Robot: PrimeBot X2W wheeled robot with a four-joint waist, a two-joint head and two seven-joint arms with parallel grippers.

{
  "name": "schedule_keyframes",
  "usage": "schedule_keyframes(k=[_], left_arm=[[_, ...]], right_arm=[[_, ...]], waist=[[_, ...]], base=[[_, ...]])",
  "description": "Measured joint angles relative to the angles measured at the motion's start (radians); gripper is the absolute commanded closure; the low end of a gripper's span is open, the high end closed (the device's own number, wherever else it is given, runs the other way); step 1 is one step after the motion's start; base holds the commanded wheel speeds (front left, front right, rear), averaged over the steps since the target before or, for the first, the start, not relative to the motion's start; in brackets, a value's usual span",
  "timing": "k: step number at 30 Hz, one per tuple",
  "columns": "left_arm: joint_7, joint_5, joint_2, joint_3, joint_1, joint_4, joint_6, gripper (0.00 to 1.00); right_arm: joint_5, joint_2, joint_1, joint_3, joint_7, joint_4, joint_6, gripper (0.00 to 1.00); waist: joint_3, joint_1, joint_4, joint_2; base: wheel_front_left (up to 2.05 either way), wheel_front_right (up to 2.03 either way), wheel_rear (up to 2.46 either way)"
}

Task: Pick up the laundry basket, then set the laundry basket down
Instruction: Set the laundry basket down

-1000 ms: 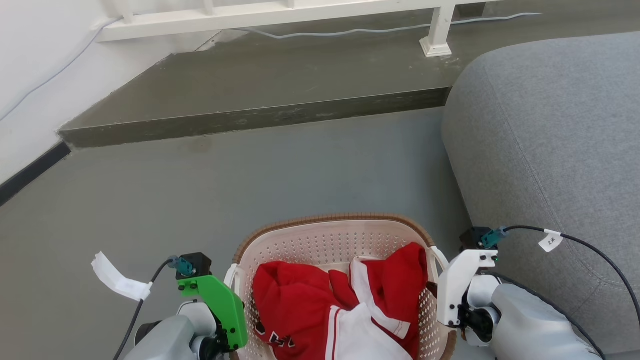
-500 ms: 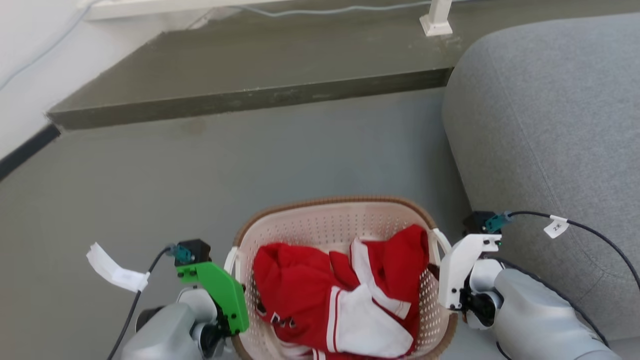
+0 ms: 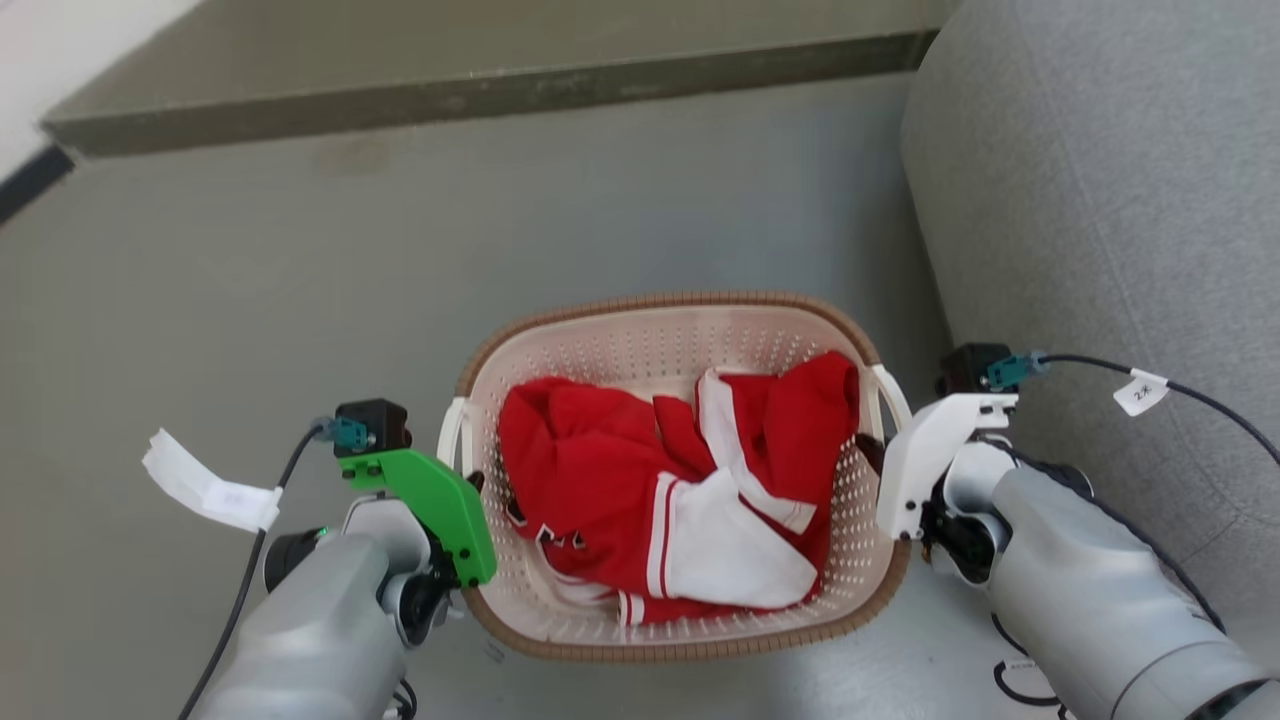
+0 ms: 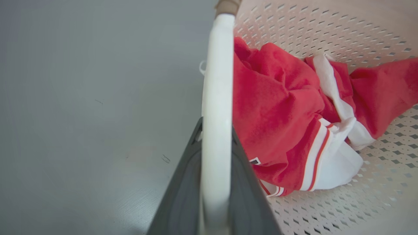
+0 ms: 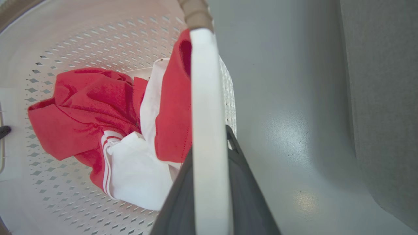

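Grey floor (image 3: pixel 250 280) spreads beneath both claws, with a grey couch (image 3: pixel 1100 200) just outside the right claw (image 5: pixel 210 140) and a low step (image 3: pixel 480 90) well beyond them. Between the claws is the laundry basket (image 3: pixel 650 340), with a red and white garment (image 3: pixel 600 470) heaped inside. The left claw (image 4: pixel 216 127) is clamped tight on the left handle (image 4: pixel 217 81). The right claw pinches the right handle (image 5: pixel 204 81) likewise.
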Motion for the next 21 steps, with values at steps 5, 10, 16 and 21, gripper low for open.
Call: schedule_keyframes(k=[5, 10, 16, 21], left_arm=[[-0.019, 0.003, 0.0, 0.001, -0.034, 0.0, 0.003, 1.0], [-0.05, 0.009, 0.0, 0.002, -0.089, -0.007, 0.009, 1.0], [-0.081, 0.023, -0.002, 0.002, -0.145, -0.017, 0.016, 1.0], [-0.123, 0.038, -0.003, 0.006, -0.199, -0.019, 0.018, 1.0]], right_arm=[[0.0, -0.003, -0.029, -0.003, -0.021, -0.003, 0.0, 1.0], [0.0, -0.012, -0.075, -0.01, -0.055, -0.009, 0.0, 1.0], [0.0, -0.026, -0.119, -0.022, -0.085, -0.014, 0.001, 1.0], [0.0, -0.034, -0.166, -0.03, -0.123, -0.024, 0.001, 1.0]], waist=[[0.055, 0.0, 0.003, 0.0], [0.126, 0.0, 0.007, 0.0], [0.201, 0.0001, 0.014, 0.0], [0.264, 0.0001, 0.021, 0.0]], base=[[0.0, 0.0, 0.0], [0.0, 0.0, 0.0], [0.0, 0.0, 0.0], [0.0, 0.0, 0.0]])
